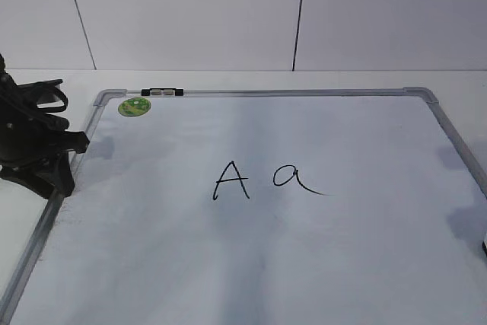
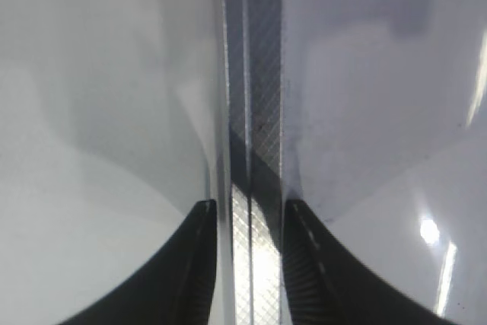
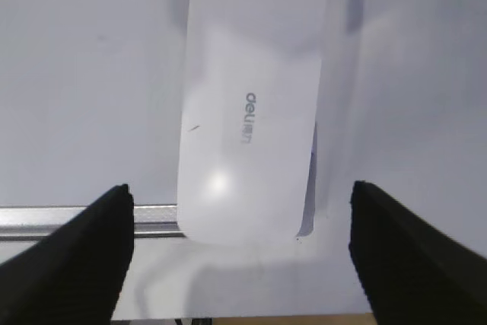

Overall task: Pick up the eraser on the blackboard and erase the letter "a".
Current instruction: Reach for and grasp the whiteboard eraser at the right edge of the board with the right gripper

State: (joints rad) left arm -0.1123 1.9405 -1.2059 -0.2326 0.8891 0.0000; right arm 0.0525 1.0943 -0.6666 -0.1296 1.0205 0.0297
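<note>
The blackboard is a white dry-erase board with a grey metal frame, lying flat. The letter "a" is written in black marker near its middle. The eraser, a white rounded block with grey lettering, shows only in the right wrist view; its near end lies over the frame strip. My right gripper is open wide above the eraser's near end, one finger on each side, apart from it. My left gripper sits at the board's left edge, with its jaws closed on the frame strip.
A taller capital "A" stands left of the "a". A round green sticker and a black-and-white clip are at the board's far left corner. A white wall rises behind the table.
</note>
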